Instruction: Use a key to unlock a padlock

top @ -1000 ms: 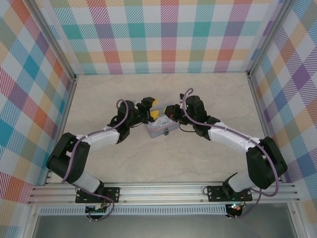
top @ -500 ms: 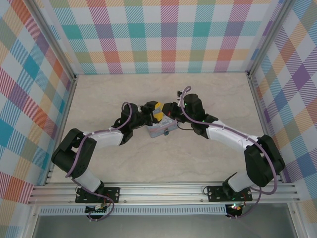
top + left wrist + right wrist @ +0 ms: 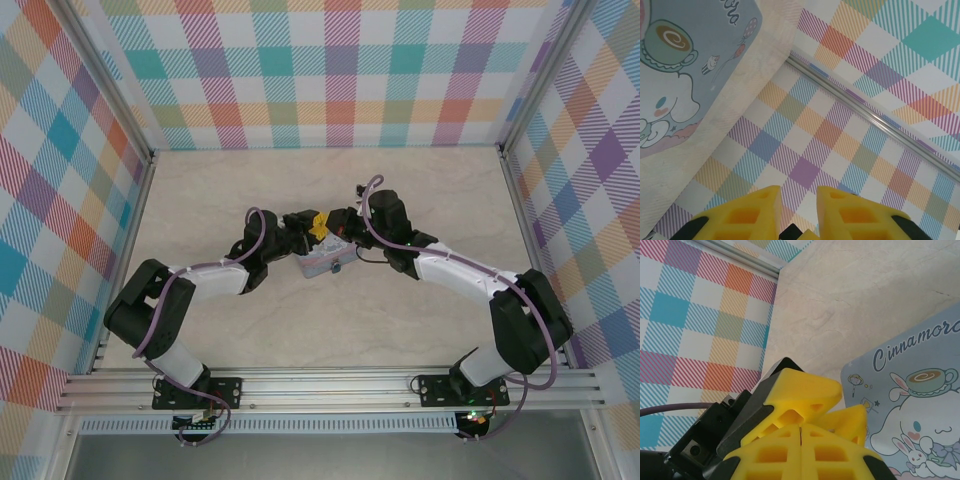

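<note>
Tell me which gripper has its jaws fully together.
The right gripper: its yellow jaws meet without a gap; the left gripper shows a gap.

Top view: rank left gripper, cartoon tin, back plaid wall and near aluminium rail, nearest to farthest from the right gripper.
From the right gripper:
1. left gripper, yellow-fingered, close beside it on its left.
2. light blue cartoon-printed rectangular tin, just toward the arm bases.
3. plaid back wall, across the bare tabletop.
4. silver aluminium rail, at the near edge, farthest.
</note>
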You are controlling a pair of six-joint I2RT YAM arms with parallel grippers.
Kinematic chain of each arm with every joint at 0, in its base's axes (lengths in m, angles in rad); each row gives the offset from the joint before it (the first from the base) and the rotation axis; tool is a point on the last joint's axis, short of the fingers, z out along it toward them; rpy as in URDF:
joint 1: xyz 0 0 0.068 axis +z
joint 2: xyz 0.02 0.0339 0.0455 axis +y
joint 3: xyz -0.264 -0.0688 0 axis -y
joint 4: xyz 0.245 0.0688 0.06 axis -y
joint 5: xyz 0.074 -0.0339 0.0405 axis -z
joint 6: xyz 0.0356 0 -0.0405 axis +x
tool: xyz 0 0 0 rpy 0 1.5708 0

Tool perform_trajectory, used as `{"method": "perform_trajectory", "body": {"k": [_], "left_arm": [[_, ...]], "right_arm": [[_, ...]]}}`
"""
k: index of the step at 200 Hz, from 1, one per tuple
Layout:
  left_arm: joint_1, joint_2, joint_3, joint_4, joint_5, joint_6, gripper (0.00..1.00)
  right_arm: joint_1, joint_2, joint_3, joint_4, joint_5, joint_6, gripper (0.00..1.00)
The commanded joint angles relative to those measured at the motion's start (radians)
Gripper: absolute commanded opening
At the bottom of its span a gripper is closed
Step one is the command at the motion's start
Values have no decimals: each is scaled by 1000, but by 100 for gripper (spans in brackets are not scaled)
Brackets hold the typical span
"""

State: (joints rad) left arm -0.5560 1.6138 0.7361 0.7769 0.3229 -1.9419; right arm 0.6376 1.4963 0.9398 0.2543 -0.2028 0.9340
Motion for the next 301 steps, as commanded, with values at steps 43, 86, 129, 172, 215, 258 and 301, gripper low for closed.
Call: {"method": "perform_trajectory", "body": {"k": [43,86,129,172,215,258,301], "left_arm": [[-5,1,-6,31,1,-9,14],[-5,5,-4,25,0,-2,4],[-5,-27,7,-54,-19,101,0],[-5,-177,62,-284,-138,507,0],[-5,-319,137,-434,-195,972,0],[-5,-370,142,-364,-115,1158,0],[-7,-384,153,-259,-46,1182,0]], "right_arm": [[8,-54,-1,-19,26,-31,0],[8,-63,-15,-24,34,-29,0],[5,-107,-36,-34,48,-58,5],[-74,-164,-76,41,-145,-119,31],[-169,-162,6,42,-405,-203,58],[-175,-109,65,206,-594,-182,71],[-134,-47,57,394,-615,-121,75]]}}
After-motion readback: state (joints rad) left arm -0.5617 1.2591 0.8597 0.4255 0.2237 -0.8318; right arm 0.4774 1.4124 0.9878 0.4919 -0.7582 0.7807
